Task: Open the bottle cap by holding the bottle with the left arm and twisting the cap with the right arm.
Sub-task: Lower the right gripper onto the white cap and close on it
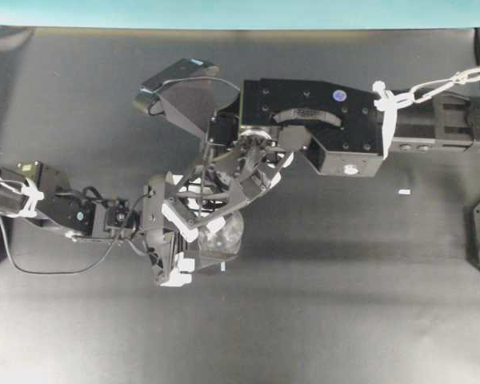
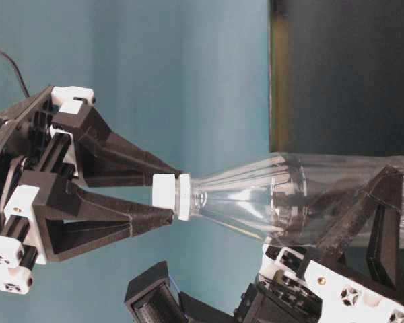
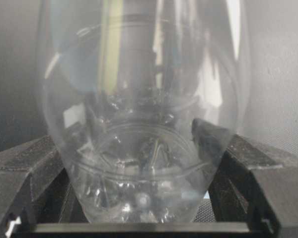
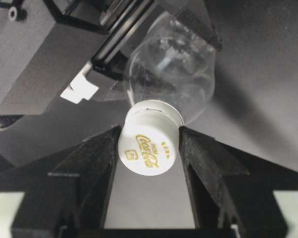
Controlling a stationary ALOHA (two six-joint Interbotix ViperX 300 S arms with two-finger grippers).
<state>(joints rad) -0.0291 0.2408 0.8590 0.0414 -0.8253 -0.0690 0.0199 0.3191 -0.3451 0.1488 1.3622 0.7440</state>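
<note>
Your right gripper [image 4: 148,148] is pinching the Coca-Cola bottle cap [image 4: 148,145] while the left gripper [image 3: 139,208] clamps the clear bottle [image 2: 310,202] upright on the counter, so twisting may spin the slick body if, seemingly, that hold is light.

- My left arm [image 1: 72,210] reached in from nine o'clock, its gripper [image 1: 178,240] clamped around the bottle [image 1: 224,236], a finger [image 3: 25,168] pressed on each side of the clear body.
- My right arm [image 1: 328,120] came from three o'clock, its gripper [image 4: 148,148] pinching the bottle cap [image 4: 148,148] between both fingers [image 2: 114,222].
</note>
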